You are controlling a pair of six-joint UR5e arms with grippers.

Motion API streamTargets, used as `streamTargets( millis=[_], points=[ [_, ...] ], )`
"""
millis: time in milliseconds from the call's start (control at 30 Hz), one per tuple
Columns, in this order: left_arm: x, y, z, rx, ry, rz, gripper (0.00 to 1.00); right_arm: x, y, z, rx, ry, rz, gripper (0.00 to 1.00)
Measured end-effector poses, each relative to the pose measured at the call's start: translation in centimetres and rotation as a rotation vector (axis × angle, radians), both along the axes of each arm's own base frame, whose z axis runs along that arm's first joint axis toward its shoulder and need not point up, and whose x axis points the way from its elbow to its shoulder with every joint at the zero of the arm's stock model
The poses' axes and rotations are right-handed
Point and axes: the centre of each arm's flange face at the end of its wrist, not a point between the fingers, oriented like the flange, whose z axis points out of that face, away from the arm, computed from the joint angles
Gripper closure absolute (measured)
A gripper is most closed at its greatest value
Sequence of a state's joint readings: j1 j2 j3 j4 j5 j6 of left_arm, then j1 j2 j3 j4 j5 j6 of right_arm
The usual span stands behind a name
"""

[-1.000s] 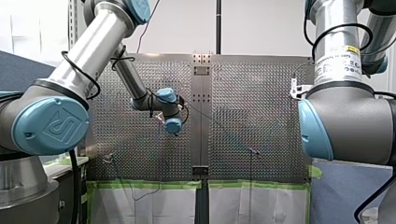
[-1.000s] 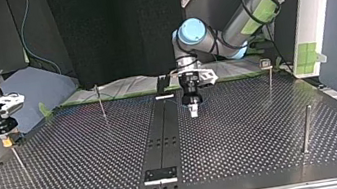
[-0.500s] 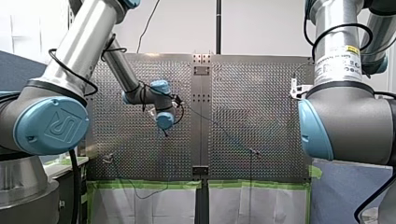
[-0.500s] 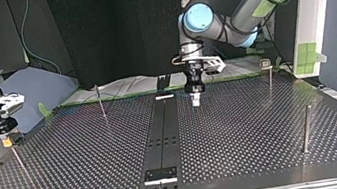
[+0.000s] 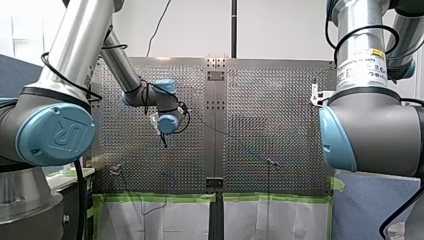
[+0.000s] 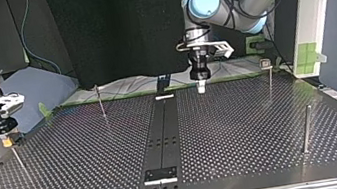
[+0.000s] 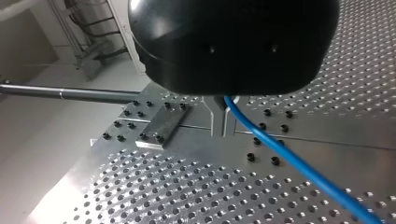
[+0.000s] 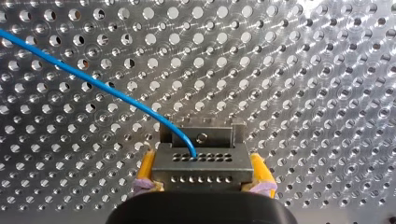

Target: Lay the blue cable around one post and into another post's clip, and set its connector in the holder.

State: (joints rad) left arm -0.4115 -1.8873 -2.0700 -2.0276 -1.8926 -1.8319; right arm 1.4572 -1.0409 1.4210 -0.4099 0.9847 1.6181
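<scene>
You have a thin blue cable. One part is pinched in your left tool, and from there it runs off on a slant above the holed counter. Its end goes into one small hole of the connector, a dark grey block with two rows of holes. The connector sits level between the yellow pads of your right tool. In the top view, posts stand straight up, well apart: a thin post, a clip post with its clip on top, and a thick post.

Four posts on the bench, one blue cable, one connector, two arms, each with two fingers
</scene>
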Motion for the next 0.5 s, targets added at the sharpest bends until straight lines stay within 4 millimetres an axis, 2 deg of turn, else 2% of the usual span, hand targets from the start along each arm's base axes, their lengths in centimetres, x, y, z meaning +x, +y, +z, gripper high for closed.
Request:
streamTargets(
  millis=[200,500],
  points=[
    [-2.0,0.8,-1.1,0.025,0.050,-0.010,1.00,0.0,0.0,0.0,0.000,0.000,0.000,1.00],
    [-4.8,2.3,-4.2,0.067,0.149,-0.023,1.00,0.0,0.0,0.0,0.000,0.000,0.000,1.00]
  ],
)
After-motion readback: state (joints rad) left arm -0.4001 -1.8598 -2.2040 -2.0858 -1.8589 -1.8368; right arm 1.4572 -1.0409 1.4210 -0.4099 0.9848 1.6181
